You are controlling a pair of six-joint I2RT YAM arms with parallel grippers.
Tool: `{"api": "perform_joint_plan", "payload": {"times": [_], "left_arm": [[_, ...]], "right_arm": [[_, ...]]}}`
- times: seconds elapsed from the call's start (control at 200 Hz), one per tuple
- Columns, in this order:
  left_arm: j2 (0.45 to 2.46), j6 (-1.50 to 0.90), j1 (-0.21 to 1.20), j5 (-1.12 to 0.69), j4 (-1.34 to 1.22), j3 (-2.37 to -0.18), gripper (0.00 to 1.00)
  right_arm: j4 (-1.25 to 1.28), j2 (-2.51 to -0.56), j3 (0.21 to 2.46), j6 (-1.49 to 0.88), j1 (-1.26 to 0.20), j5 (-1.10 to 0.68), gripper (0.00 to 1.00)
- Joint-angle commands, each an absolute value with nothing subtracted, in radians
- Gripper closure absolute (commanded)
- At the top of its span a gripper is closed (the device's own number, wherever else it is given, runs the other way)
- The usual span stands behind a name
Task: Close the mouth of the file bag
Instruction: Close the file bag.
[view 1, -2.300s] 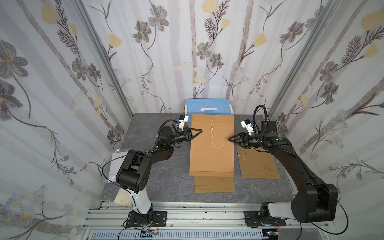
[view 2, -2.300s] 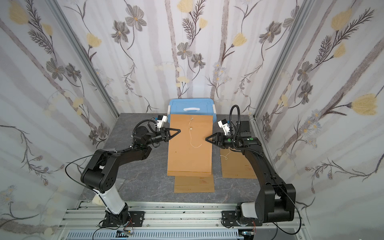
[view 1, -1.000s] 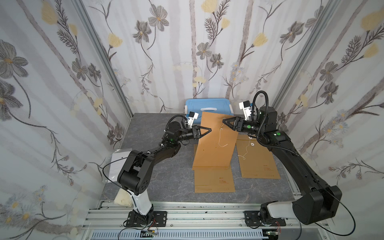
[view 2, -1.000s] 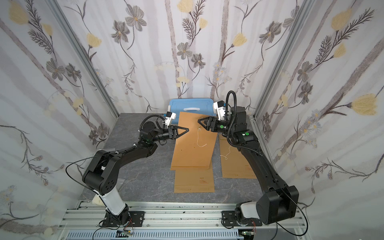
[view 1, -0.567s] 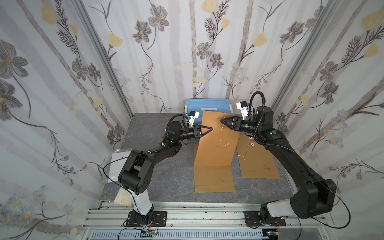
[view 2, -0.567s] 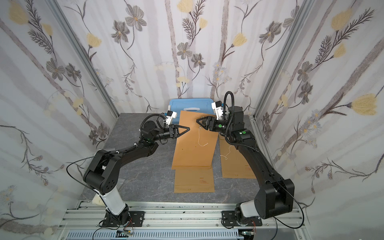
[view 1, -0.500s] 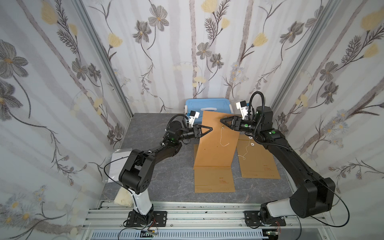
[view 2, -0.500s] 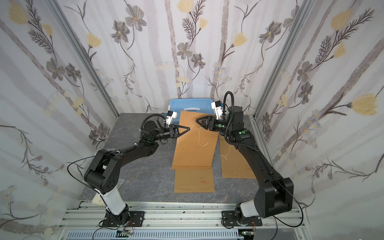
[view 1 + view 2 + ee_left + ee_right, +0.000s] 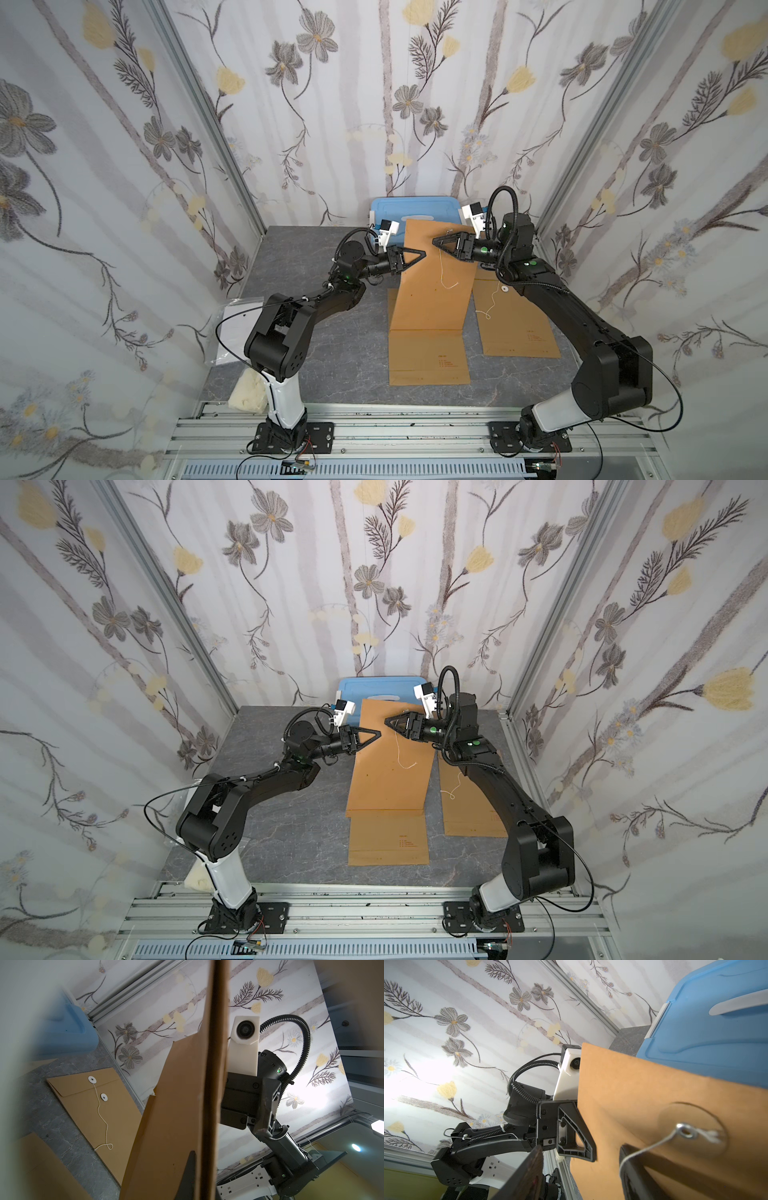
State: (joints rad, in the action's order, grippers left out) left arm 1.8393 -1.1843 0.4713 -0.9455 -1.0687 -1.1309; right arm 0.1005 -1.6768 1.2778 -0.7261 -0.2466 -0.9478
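Observation:
The brown file bag [image 9: 432, 299] [image 9: 390, 779] stands tilted in both top views, its far end raised off the grey table. My left gripper [image 9: 423, 252] [image 9: 199, 1178] is shut on the bag's left edge, which runs edge-on through the left wrist view. My right gripper [image 9: 435, 241] [image 9: 581, 1163] is open at the bag's upper face, next to the round string button [image 9: 691, 1132]. The white string [image 9: 648, 1147] runs from that button across one of its fingers [image 9: 633, 1167] and hangs down the bag [image 9: 446, 278]. The mouth flap's position is hidden.
A second file bag [image 9: 515, 328] with loose string lies flat to the right. Another brown envelope [image 9: 430, 357] lies under the lifted one, toward the front. A blue box [image 9: 411, 208] stands at the back wall. White sheets [image 9: 232, 328] lie front left.
The bag was already held up earlier; its far end is still raised. Over the last second the right gripper shifted slightly left near the string button and its jaws narrowed a little.

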Motion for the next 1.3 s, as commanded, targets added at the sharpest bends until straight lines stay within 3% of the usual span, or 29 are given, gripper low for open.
{"api": "perform_joint_plan", "payload": {"times": [0.0,0.435,0.974,1.064,1.294], "left_arm": [[1.838,-1.206,0.469,-0.953,-1.147,-1.141,1.0],[1.843,-1.242,0.462,-0.895,-1.188,-1.135,1.0],[1.866,-1.321,0.449,-0.859,-1.276,-1.127,1.0],[1.866,-1.324,0.446,-0.853,-1.279,-1.126,1.0],[1.871,-1.348,0.441,-0.849,-1.303,-1.122,1.0]], "right_arm": [[0.191,-1.684,1.271,-0.755,-0.254,-0.979,0.4],[0.435,-1.658,1.086,-0.869,-0.29,-0.92,0.45],[0.534,-1.647,0.971,-0.909,-0.306,-0.898,0.65],[0.548,-1.645,0.954,-0.913,-0.306,-0.896,0.78],[0.596,-1.658,0.902,-0.934,-0.323,-0.887,0.79]]}}
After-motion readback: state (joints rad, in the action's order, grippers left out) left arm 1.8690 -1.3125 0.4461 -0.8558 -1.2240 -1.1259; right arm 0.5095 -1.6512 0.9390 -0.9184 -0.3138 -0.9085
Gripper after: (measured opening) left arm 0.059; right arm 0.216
